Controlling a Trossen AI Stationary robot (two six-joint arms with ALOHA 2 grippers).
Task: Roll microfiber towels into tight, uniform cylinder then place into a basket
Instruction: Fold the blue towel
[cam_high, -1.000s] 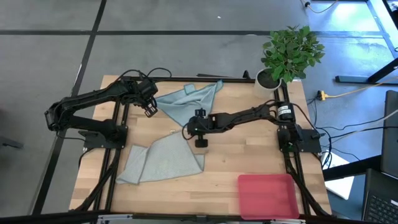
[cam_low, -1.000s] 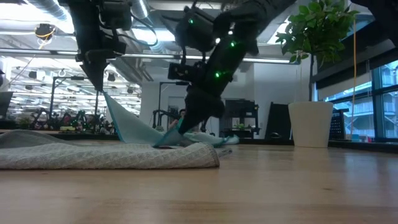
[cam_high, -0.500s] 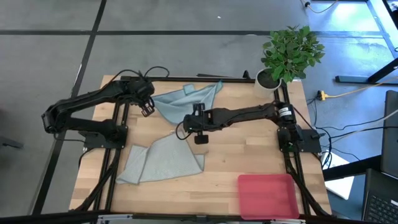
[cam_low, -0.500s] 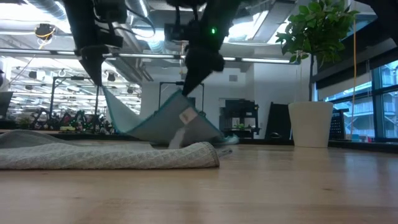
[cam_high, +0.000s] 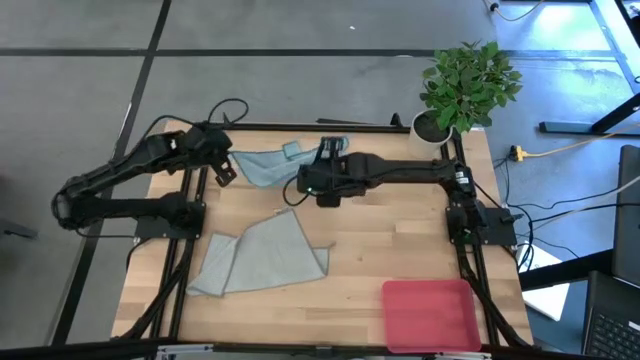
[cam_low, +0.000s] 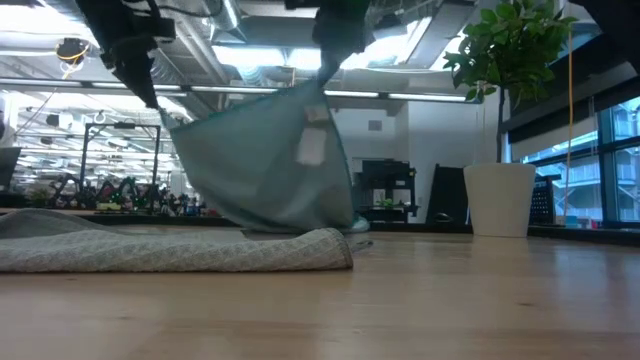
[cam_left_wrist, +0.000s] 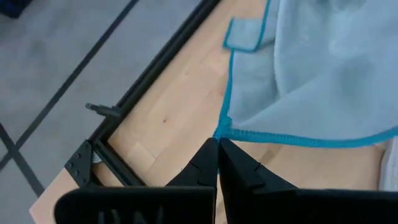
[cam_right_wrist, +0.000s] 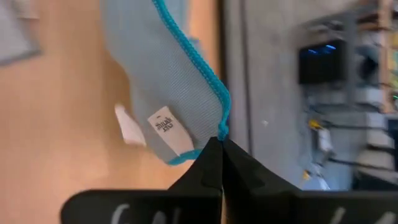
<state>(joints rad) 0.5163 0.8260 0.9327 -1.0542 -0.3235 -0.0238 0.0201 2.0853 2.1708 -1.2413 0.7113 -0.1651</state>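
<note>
Teal-blue towel (cam_high: 265, 165) hangs stretched along the counter's far edge in the high view, its long axis running between the left pincer (cam_high: 222, 170) and right pincer (cam_high: 322, 158), each clamped on a corner. Low view: it hangs clear of the grey-green towel (cam_low: 170, 250). The wrist views show both pincers pinching the hem.

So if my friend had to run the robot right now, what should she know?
Left gripper: shut on a corner of the teal towel.
Right gripper: shut on another corner, near the white tag.
The towel hangs between them above the table's far side.
The grey-green towel lies flat, unrolled.
The pink basket holds nothing.
Done: no towel rolled. Left: roll both, put them in the basket.
</note>
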